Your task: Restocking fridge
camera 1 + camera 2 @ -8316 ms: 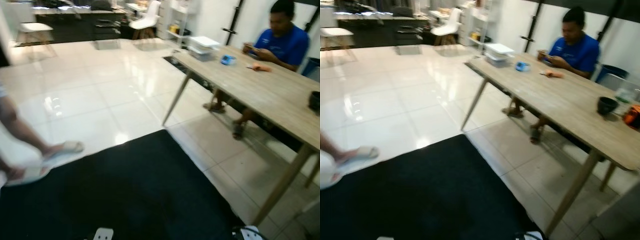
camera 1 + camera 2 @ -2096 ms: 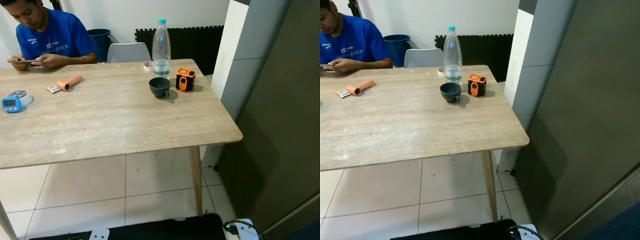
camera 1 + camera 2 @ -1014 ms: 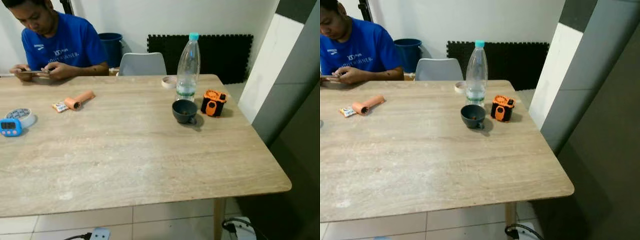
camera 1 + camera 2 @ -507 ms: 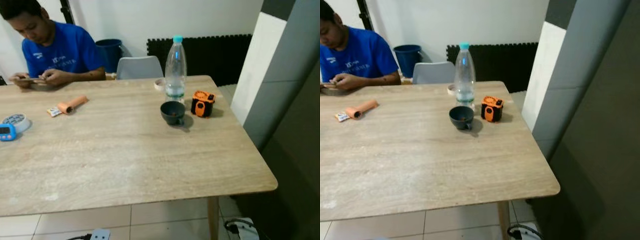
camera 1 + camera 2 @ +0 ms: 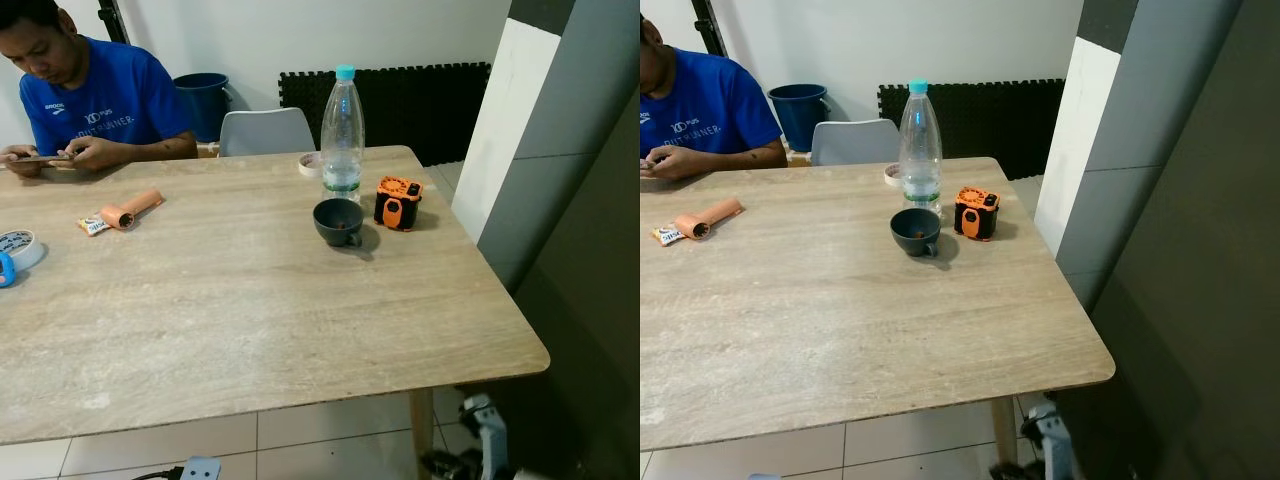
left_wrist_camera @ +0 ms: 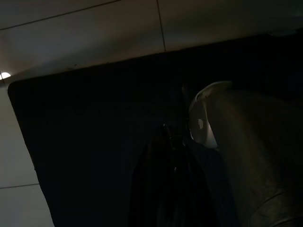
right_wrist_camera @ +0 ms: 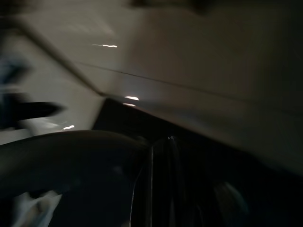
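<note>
A clear water bottle [image 5: 342, 135] with a teal cap stands upright at the far right of a long wooden table [image 5: 250, 310]. Just in front of it sit a dark cup [image 5: 338, 221] and a small orange and black device [image 5: 398, 203]. A tall dark grey panel [image 5: 600, 300], likely the fridge, rises right of the table. Part of my silver right arm [image 5: 482, 440] shows low, beside the table leg. My right gripper [image 7: 161, 142] is shut in a blurred, dark wrist view. My left gripper [image 6: 171, 137] hangs shut above a black mat [image 6: 94, 156].
A person in a blue shirt [image 5: 95, 100] sits at the table's far left side with a phone. An orange roll [image 5: 130, 210], a tape roll [image 5: 312, 163], a white chair [image 5: 265, 130] and a blue bucket [image 5: 200, 95] are nearby. Part of my left arm shows over the tiles.
The camera has shifted greatly, so the table objects sit very differently in view. My right arm has come into view at the bottom right. The table objects have not moved.
</note>
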You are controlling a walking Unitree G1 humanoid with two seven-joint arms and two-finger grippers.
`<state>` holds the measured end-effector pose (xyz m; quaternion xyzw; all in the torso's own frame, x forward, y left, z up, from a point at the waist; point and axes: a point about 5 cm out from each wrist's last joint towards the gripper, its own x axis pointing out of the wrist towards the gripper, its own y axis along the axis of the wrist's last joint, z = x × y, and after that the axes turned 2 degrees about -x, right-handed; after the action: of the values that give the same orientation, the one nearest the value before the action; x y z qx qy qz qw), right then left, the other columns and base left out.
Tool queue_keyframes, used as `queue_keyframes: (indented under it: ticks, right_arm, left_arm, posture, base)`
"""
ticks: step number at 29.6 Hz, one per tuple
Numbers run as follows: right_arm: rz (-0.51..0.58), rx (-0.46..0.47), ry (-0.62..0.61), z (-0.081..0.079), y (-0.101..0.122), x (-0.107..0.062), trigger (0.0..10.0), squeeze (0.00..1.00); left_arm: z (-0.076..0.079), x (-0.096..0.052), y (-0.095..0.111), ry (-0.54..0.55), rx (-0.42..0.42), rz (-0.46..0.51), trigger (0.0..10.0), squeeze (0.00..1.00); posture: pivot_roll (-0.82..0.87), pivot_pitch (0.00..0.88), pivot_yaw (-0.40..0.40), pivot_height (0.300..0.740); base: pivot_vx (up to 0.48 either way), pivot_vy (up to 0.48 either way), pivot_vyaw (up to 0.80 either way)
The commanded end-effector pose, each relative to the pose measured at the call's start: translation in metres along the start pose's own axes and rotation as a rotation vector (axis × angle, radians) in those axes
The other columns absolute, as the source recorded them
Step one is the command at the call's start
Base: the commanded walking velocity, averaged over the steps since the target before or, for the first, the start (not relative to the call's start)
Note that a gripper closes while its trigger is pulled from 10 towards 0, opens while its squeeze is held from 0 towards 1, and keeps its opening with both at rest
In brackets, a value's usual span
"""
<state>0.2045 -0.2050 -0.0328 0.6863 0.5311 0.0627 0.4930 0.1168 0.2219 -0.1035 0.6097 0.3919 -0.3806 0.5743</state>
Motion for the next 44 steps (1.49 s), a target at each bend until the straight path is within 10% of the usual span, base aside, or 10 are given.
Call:
queue_keyframes:
  ticks: [1, 13, 28, 44]
  right_arm:
    - [0.000, -0.024, 0.105, -0.005, 0.006, 0.000, 10.0, 0.00]
    - [0.054, -0.231, 0.430, -0.030, 0.055, -0.008, 10.0, 0.00]
    - [0.220, -0.450, 0.803, -0.099, 0.125, -0.025, 10.0, 0.00]
    - [0.744, -0.493, 0.623, -0.108, 0.214, -0.030, 10.0, 0.00]
  left_arm:
    - [-0.002, -0.001, -0.006, 0.000, 0.002, -0.017, 10.0, 0.00]
    - [-0.002, -0.001, -0.004, -0.001, 0.005, -0.014, 10.0, 0.00]
    - [-0.003, -0.001, -0.004, 0.002, 0.015, -0.017, 10.0, 0.00]
    - [-0.003, -0.001, -0.004, 0.000, 0.016, -0.019, 10.0, 0.00]
  posture:
    - [-0.04, 0.000, -0.012, 0.740]
    - [-0.05, 0.000, -0.014, 0.740]
    - [-0.05, 0.000, -0.013, 0.740]
    - [-0.04, 0.000, -0.011, 0.740]
  base:
    - [0.000, 0.000, 0.00]
    - [0.000, 0.000, 0.00]
    - [0.000, 0.000, 0.00]
    - [0.000, 0.000, 0.00]
